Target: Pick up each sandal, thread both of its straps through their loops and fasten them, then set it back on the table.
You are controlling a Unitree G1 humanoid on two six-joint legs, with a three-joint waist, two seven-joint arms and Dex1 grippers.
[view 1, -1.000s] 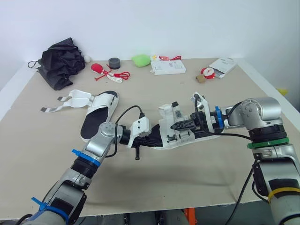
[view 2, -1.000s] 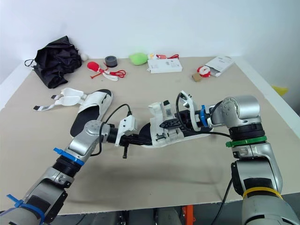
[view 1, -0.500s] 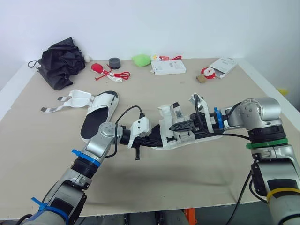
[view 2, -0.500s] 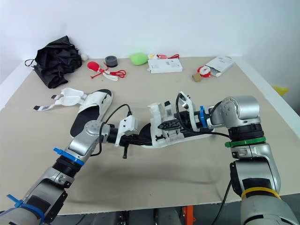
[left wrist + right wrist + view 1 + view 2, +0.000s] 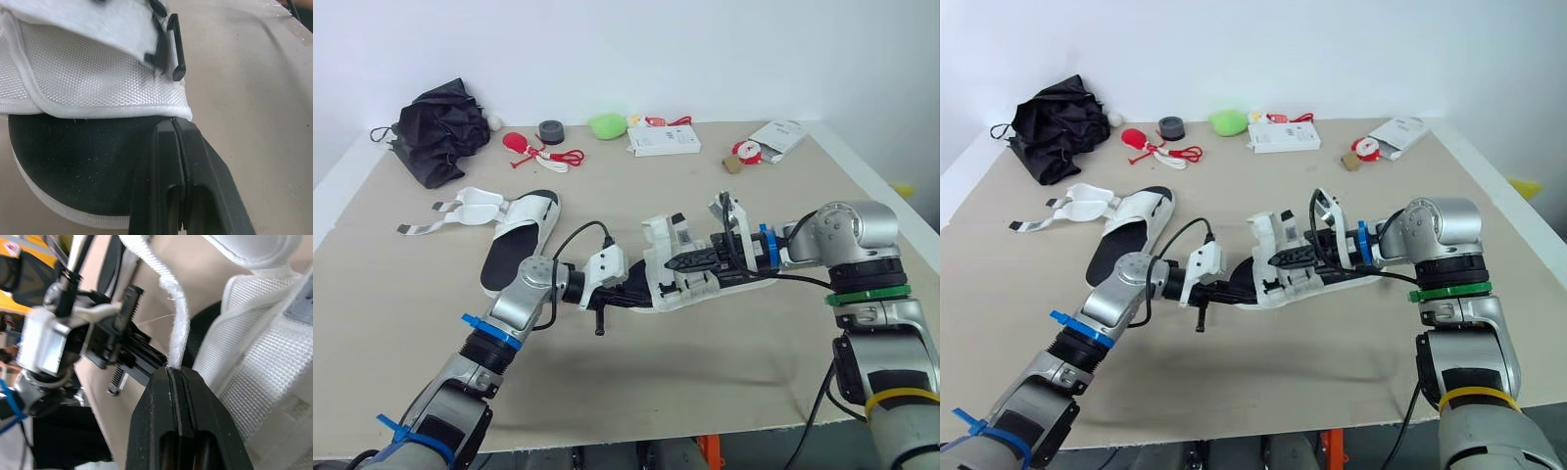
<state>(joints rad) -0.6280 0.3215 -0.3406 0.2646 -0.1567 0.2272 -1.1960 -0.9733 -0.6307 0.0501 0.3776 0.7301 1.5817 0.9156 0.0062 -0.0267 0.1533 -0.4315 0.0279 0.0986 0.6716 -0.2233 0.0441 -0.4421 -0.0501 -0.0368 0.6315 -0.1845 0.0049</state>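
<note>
pinching the frayed end of a white strap (image 5: 177,328), the right gripper (image 5: 171,368) has its two black fingers pressed flat together, with the webbing caught between the tips. the left gripper (image 5: 174,122) is likewise closed, its tips nipping the hem of the white mesh upper where it meets the black footbed at one end of the sandal (image 5: 683,266). a black plastic loop (image 5: 174,49) sits just beyond those tips. the sandal is held between the two arms mid-table, but i cannot tell whether it rests on the table (image 5: 724,382) or hangs just over it. the second sandal (image 5: 517,233) lies well apart to the left, its straps splayed loose. to thread well, i'd judge the left side should hold the shoe steady without twisting while the right squares the strap tip to a loop's slot and feeds it flat. the grip is so near the end that little free tip is left to poke through, so a regrip may be needed.
</note>
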